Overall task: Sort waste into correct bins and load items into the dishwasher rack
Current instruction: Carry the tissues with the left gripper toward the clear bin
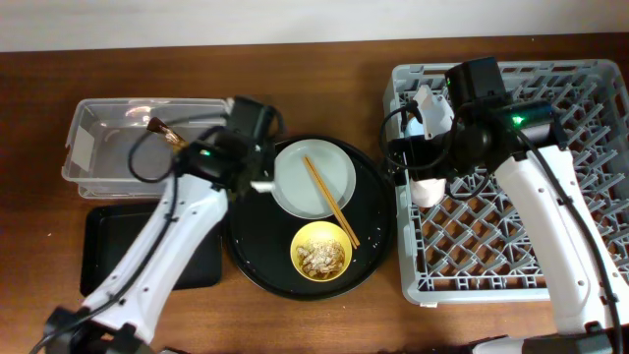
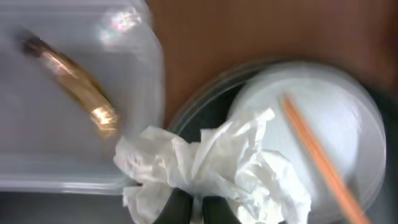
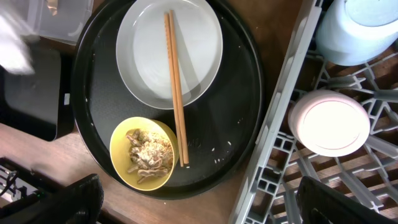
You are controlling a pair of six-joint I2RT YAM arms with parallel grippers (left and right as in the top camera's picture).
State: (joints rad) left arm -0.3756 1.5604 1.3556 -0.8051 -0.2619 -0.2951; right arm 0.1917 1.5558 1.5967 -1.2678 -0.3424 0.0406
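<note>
Two wooden chopsticks (image 1: 329, 202) lie slanted across the round pale white plate (image 1: 295, 182) on the large round black tray (image 1: 378, 226). Their lower ends are just beside the yellow bowl (image 1: 298, 246) of beige flaky food scraps (image 1: 324, 258). The left gripper (image 2: 198, 208) is clamped on a crumpled white paper tissue (image 2: 217, 162) at the tray's edge, beside the clear plastic rectangular tub (image 1: 74, 147). A brown-and-gold crinkled wrapper (image 2: 74, 87) lies in that tub. The right gripper (image 3: 199, 208) hangs over the left edge of the large grey lattice dishwasher rack (image 1: 491, 256), jaws wide apart, holding nothing. A small pink cup (image 3: 329, 121) and a small light-blue cup (image 3: 360, 28) sit in the rack.

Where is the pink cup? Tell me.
Right wrist view: the pink cup sits in the dishwasher rack beside the light-blue cup, near the wall facing the round black tray.
</note>
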